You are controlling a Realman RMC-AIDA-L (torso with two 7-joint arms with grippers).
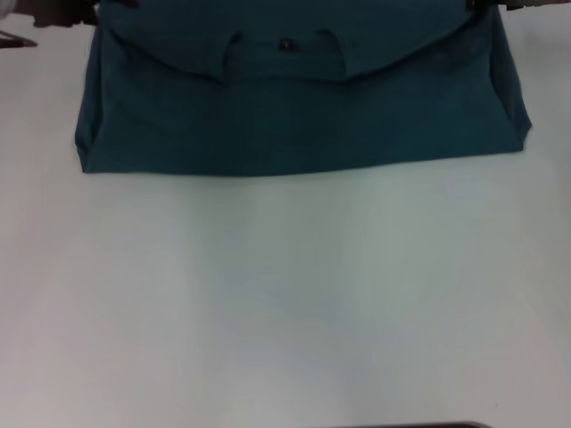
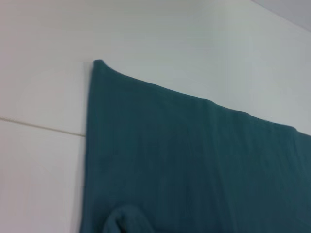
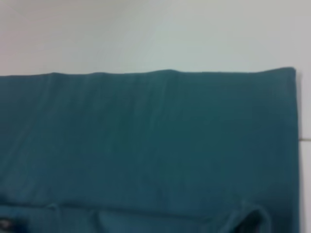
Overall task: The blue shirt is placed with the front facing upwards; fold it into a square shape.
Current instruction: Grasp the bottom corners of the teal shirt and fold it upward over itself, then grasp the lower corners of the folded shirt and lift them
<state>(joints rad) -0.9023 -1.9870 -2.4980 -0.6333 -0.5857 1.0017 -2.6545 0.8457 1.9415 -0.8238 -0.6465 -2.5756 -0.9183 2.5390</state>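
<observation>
We cannot tell how the fingers of either gripper stand. In the head view only dark bits show at the very top edge: the left gripper (image 1: 53,13) in the upper left corner and the right gripper (image 1: 500,4) in the upper right corner, both at the far corners of the cloth. Neither wrist view shows its own fingers.

Between these two corners lies the blue shirt (image 1: 303,116), across the upper part of the frame. It is folded into a wide band, and its near edge runs almost straight from left to right. On top, a flap with a curved edge hangs over the band, and near the middle of it we see a small dark mark (image 1: 285,43), maybe a label.

The white tabletop (image 1: 285,294) fills the whole lower part of the frame below the shirt. In the left wrist view a thin seam (image 2: 39,127) crosses the tabletop beside the shirt's edge.
</observation>
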